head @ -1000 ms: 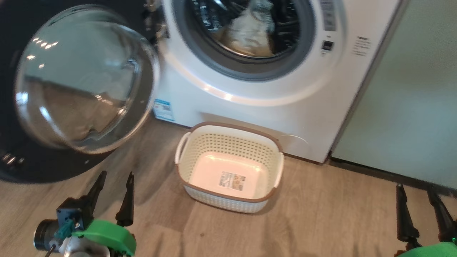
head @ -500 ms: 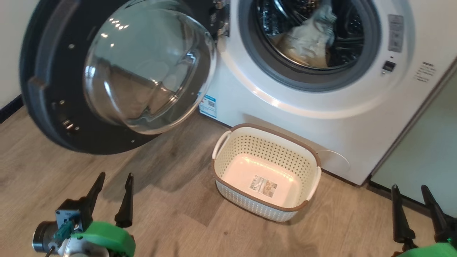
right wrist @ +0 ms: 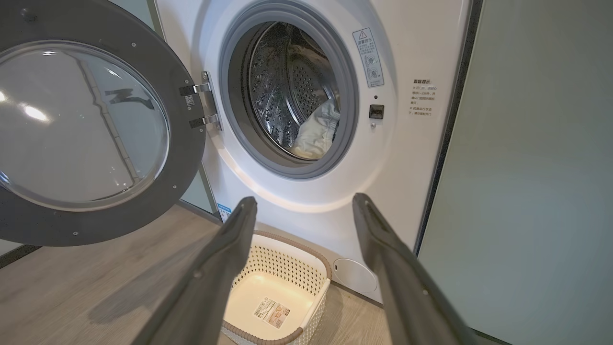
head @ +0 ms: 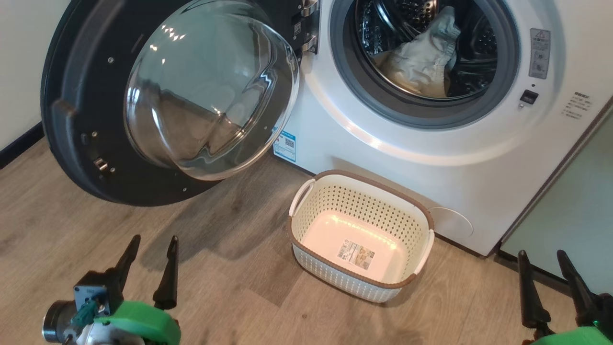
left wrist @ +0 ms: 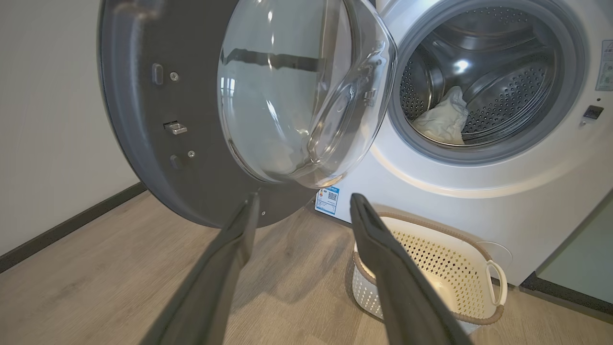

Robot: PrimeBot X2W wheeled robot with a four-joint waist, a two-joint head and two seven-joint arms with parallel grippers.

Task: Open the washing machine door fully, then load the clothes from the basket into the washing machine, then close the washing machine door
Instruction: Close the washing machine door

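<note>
The white washing machine (head: 431, 158) stands with its door (head: 119, 158) swung wide to the left, the glass bowl bulging toward me. Pale clothes (head: 421, 60) lie inside the steel drum, also seen as clothes (left wrist: 443, 122) and clothes (right wrist: 318, 132). The cream basket (head: 306, 211) sits on the floor before the machine, with just a label on its bottom. My left gripper (head: 152, 241) hovers open at the lower left, below the door. My right gripper (head: 543, 255) is open at the lower right. In the wrist views each gripper, left (left wrist: 304, 197) and right (right wrist: 306, 199), holds nothing.
A pale green cabinet (head: 579, 211) stands right of the machine. A white wall (head: 19, 72) with a dark skirting board runs behind the open door. Wooden floor (head: 230, 287) spreads between me and the basket.
The head camera has turned left, so the whole picture shifted right and the door shows more fully. Both grippers stay open. The basket and clothes have not moved.
</note>
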